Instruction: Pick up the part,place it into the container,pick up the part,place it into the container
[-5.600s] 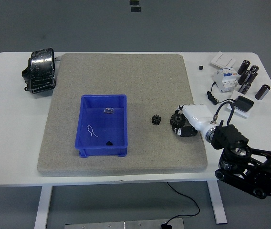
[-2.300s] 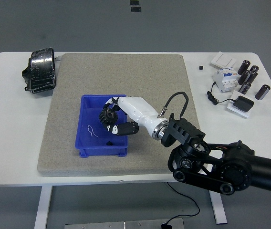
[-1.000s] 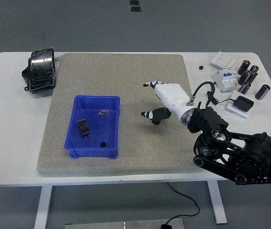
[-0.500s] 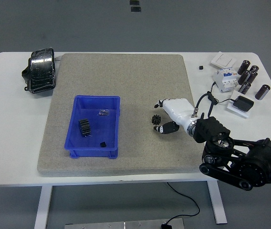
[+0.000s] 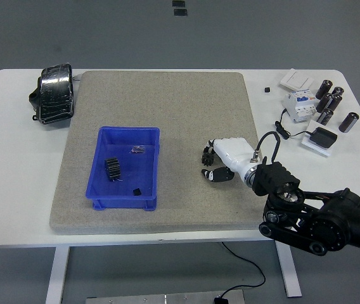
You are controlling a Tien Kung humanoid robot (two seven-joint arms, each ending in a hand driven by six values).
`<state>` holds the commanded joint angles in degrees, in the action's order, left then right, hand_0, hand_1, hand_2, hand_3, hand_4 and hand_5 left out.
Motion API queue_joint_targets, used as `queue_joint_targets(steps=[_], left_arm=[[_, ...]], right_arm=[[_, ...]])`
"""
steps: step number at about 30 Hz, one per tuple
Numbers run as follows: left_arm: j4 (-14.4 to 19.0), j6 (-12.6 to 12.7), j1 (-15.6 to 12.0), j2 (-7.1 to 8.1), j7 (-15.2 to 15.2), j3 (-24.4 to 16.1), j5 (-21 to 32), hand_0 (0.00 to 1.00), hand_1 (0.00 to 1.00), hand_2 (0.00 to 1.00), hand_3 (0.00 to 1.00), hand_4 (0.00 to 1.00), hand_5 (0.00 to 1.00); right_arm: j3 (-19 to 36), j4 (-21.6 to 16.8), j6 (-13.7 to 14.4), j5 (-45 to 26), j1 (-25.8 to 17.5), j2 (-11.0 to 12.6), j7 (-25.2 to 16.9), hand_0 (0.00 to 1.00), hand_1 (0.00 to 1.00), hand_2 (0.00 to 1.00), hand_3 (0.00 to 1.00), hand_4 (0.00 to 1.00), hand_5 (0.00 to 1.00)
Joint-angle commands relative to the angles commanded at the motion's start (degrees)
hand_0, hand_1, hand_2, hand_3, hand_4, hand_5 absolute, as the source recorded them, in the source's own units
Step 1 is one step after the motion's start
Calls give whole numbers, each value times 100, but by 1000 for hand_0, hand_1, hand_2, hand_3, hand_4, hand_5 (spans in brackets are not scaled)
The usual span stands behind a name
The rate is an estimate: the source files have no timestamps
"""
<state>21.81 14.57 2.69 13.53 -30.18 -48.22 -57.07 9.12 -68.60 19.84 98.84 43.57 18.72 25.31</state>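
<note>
A small black gear (image 5: 206, 156) lies on the grey felt mat (image 5: 167, 101), right of the blue container (image 5: 101, 146). My right hand (image 5: 213, 164), white-shelled, is down on the mat with its fingers and thumb open around the small gear. A larger black gear (image 5: 111, 168) lies inside the container, along with a small black piece (image 5: 136, 190) and a small metal piece (image 5: 137, 149). The left arm is out of view.
A black bundled object (image 5: 53, 93) sits at the table's far left. At the right are a white circuit breaker (image 5: 299, 104), several black capacitors (image 5: 332, 100), a black adapter (image 5: 323, 137), a white switch plate (image 5: 296, 79) and a tiny black cube (image 5: 267, 89).
My right hand dropped the larger gear into the container, swung back right, and has come down around the small gear. The container shifted slightly left.
</note>
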Motion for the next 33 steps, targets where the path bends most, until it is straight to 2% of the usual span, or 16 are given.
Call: queue_joint_targets(steps=[1, 5, 6, 24, 25, 30, 31, 33], left_arm=[[2, 1, -1, 2, -3, -3, -4, 661, 640, 565, 559, 666, 624], [2, 3, -3, 4, -5, -9, -8, 661, 640, 565, 559, 666, 624], [1, 1, -1, 4, -3, -9, -6, 661, 640, 565, 558, 667, 626], [6, 24, 3, 6, 21, 9, 40, 661, 640, 563, 557, 664, 623], [7, 26, 2, 7, 21, 7, 38, 661, 640, 563, 556, 662, 625], [11, 35, -1, 8, 17, 0, 32, 661, 640, 563, 556, 662, 625], [11, 36, -2, 7, 17, 0, 30, 661, 640, 565, 556, 663, 630], [10, 40, -2, 4, 20, 8, 40, 661, 640, 565, 556, 663, 630]], right_arm=[[-12, 6, 6, -11, 1, -6, -3, 300, 487, 602, 681, 622, 330], [-43, 46, 54, -57, 5, -21, -28, 300, 487, 602, 681, 622, 330], [-47, 56, 76, -70, 4, -22, -41, 292, 473, 538, 676, 574, 337], [-230, 96, 393, -149, -4, -67, -164, 270, 468, 496, 674, 531, 315], [-226, 95, 408, -141, -8, -66, -160, 300, 478, 469, 651, 475, 81], [-178, 72, 451, -94, -35, -50, -148, 300, 478, 469, 651, 475, 81], [-157, 59, 464, -76, -39, -44, -147, 309, 461, 447, 612, 485, 30], [-86, 16, 494, -22, -45, -25, -143, 309, 461, 447, 612, 485, 30]])
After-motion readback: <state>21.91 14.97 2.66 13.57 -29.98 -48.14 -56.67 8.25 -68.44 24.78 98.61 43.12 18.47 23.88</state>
